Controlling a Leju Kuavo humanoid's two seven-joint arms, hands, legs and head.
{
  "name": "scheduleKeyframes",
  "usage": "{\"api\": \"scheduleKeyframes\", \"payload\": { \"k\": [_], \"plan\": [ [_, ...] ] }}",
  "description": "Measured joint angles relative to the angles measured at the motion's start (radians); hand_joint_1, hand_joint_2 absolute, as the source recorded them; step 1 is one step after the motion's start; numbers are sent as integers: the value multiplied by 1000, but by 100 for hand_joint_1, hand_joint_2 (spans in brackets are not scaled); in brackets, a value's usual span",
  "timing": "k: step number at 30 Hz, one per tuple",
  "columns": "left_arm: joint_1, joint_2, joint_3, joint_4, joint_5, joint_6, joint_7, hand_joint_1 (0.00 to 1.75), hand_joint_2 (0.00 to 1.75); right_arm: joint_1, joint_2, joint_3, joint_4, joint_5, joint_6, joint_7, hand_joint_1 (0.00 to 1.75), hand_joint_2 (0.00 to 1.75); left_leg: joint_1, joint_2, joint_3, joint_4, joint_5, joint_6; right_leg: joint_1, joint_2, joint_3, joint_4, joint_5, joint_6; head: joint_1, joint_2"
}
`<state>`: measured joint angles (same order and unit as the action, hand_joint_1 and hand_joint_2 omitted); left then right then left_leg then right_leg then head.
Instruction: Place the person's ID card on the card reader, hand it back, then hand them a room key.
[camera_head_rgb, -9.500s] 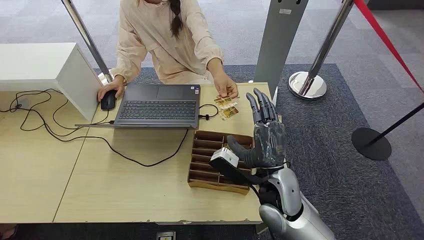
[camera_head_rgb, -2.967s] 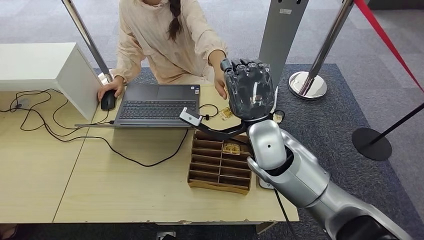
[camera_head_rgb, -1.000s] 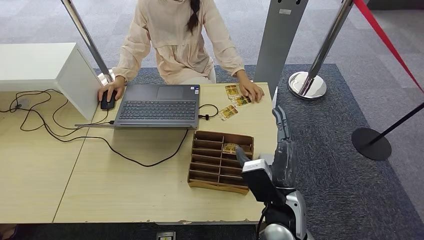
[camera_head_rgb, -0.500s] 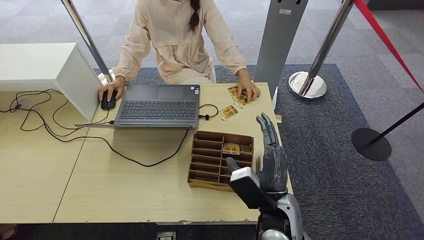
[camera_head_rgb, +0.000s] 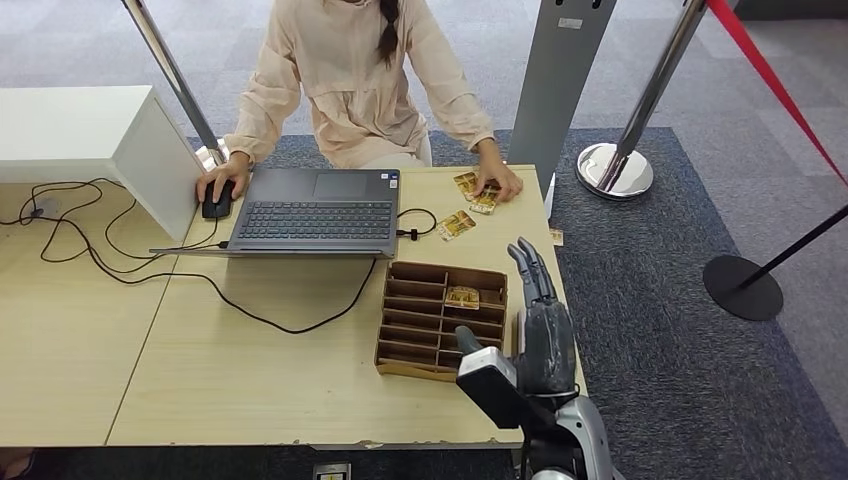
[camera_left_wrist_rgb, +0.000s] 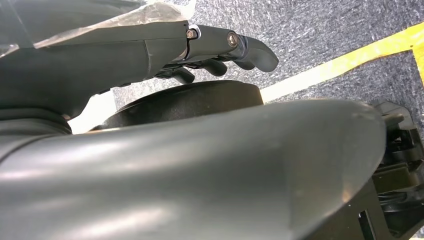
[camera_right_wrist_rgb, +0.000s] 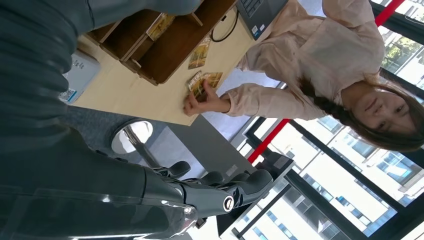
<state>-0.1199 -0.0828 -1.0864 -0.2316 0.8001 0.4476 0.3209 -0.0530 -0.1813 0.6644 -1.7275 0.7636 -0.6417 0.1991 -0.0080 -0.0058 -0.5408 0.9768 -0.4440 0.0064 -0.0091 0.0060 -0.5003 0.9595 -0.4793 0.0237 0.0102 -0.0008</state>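
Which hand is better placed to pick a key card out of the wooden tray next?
Probably the right. The right hand is raised, open and empty, beside the wooden tray that holds a card. The left hand hangs low over the carpet, off the desk.

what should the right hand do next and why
Probably reach left over the tray and pick the card from its compartment. The right hand hovers empty beside the tray, fingers straight, while the person's hand rests on cards at the table's far edge.
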Motion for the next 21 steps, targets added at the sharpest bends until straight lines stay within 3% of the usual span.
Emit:
{"api": "scheduleKeyframes", "payload": {
  "k": [2,5,7,11,21],
  "plan": [
    [0,1,1,0,1,1,0,0,0,1,-5,3,0,-3,0,0,47,175,0,0,0,0,0,0,0,0,0,0,0,0,0,0],
    [0,2,3,0,2,5,0,0,0,2,-9,6,0,-10,-4,-4,89,175,0,0,0,0,0,0,0,0,0,0,0,0,0,0],
    [0,3,6,0,2,7,0,0,0,2,-10,8,0,-16,-6,-7,103,175,0,0,0,0,0,0,0,0,0,0,0,0,0,0],
    [0,4,12,0,3,10,0,0,0,2,-12,18,0,-26,-9,-16,87,175,0,0,0,0,0,0,0,0,0,0,0,0,0,0],
    [0,5,23,0,9,13,0,0,0,2,-14,40,5,-46,-16,-29,83,175,0,0,0,0,0,0,0,0,0,0,0,0,0,0]
  ]
}}
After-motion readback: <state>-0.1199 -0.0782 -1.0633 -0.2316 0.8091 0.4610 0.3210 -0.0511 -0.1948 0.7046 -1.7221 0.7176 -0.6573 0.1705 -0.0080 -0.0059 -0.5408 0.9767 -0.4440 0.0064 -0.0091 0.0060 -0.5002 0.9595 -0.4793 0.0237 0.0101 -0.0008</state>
